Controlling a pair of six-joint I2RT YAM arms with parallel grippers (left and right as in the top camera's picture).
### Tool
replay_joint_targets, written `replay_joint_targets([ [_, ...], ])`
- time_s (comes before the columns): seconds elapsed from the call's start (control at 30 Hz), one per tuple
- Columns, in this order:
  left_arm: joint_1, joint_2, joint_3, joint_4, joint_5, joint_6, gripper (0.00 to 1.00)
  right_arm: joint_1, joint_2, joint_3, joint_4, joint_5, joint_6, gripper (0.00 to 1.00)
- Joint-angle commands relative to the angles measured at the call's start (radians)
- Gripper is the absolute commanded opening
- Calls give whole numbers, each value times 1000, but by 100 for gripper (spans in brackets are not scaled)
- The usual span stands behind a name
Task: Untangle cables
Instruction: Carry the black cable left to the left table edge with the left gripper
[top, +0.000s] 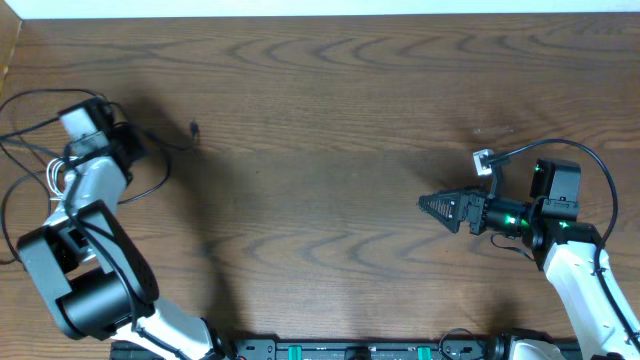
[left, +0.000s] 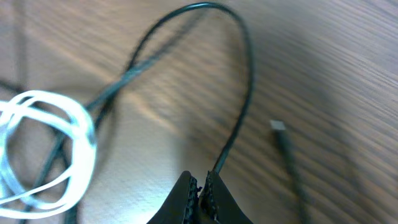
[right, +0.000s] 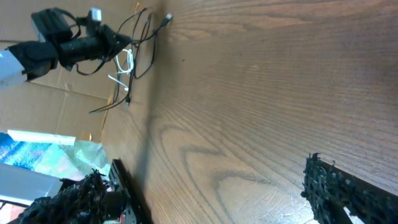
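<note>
Black cord (left: 245, 81) is pinched in the clenched left pincer (left: 200, 190). It rises from the tips and arches over into the coiled white cord (left: 81, 134) just beside it, near the bench's (top: 320, 100) left edge. Well apart, by the right edge, the right pincer (top: 428, 205) gapes released, pointing toward them.

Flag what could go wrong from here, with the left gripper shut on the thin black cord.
1. The left gripper pinches the thin black cord, which runs into the coiled white cord. Pulling may tighten the tangle or drag both along.
2. The open right gripper is far from the tangle, so nothing anchors the white cord.
</note>
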Motion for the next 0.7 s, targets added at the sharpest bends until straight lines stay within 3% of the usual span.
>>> replay_joint_targets([
  [0.0, 69, 2, -4, -6, -13, -114, 8, 3, -12, 4, -2, 5, 13, 99],
  [0.27, 173, 2, -4, -6, -13, -288, 8, 3, -12, 4, -2, 5, 20, 99],
  [0.67, 226, 2, -4, -2, -13, -645, 8, 3, -12, 4, -2, 5, 20, 99],
])
